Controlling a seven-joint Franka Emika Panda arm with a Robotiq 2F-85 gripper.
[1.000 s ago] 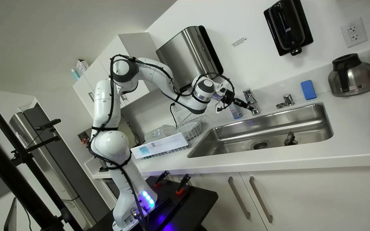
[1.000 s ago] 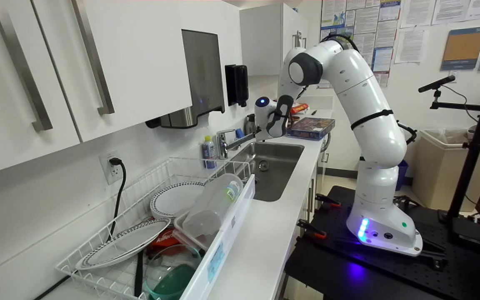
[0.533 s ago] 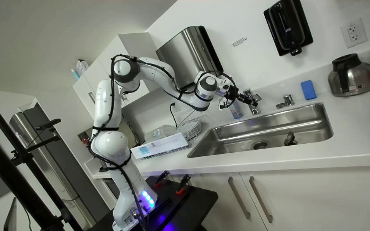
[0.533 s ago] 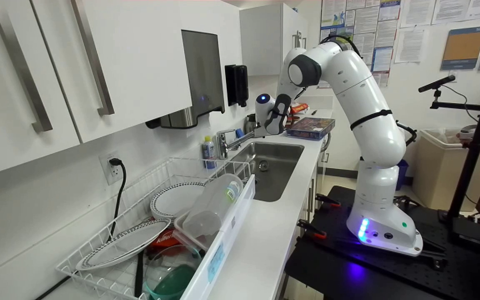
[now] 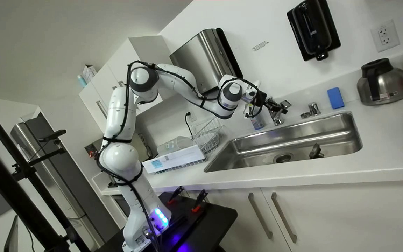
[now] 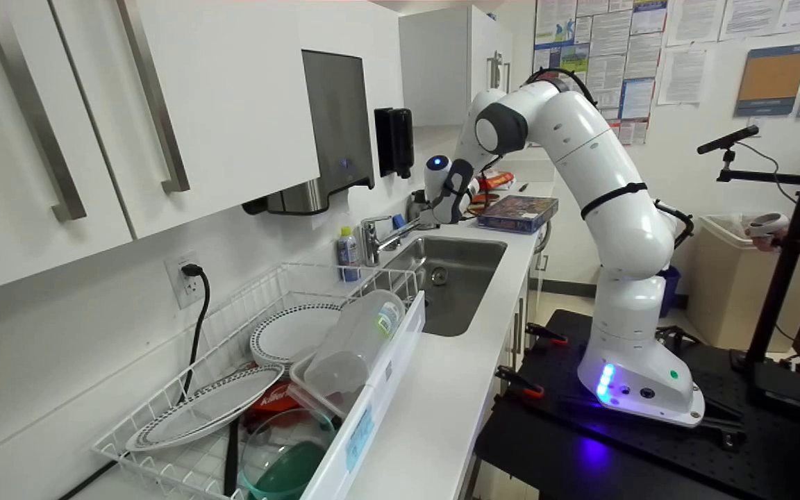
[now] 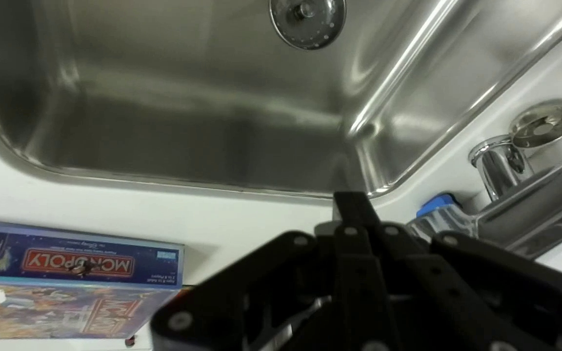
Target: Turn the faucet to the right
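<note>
The chrome faucet (image 5: pixel 277 119) stands behind the sink; its upper part is partly hidden by my gripper in that exterior view. Its body (image 6: pixel 371 243) and thin spout, which points out over the sink, show in an exterior view. In the wrist view the chrome spout (image 7: pixel 534 214) lies right of my fingers, its end partly covered by the gripper's linkage. My black gripper (image 5: pixel 282 109) is at the spout; in the wrist view (image 7: pixel 354 207) its fingers are together with nothing seen between them. I cannot tell whether they touch the spout.
The steel sink (image 5: pixel 357 134) lies below. A stubby chrome fitting (image 5: pixel 314 109) and a blue sponge (image 5: pixel 336 98) stand right of the faucet. A spray bottle (image 6: pixel 348 253) and a dish rack (image 6: pixel 164 417) are beside it. A Monopoly box (image 7: pixel 76 263) lies on the counter.
My gripper has moved right and slightly up in an exterior view. The chrome spout end has come out from behind the fingers and swung right with it. The faucet body stays in place.
</note>
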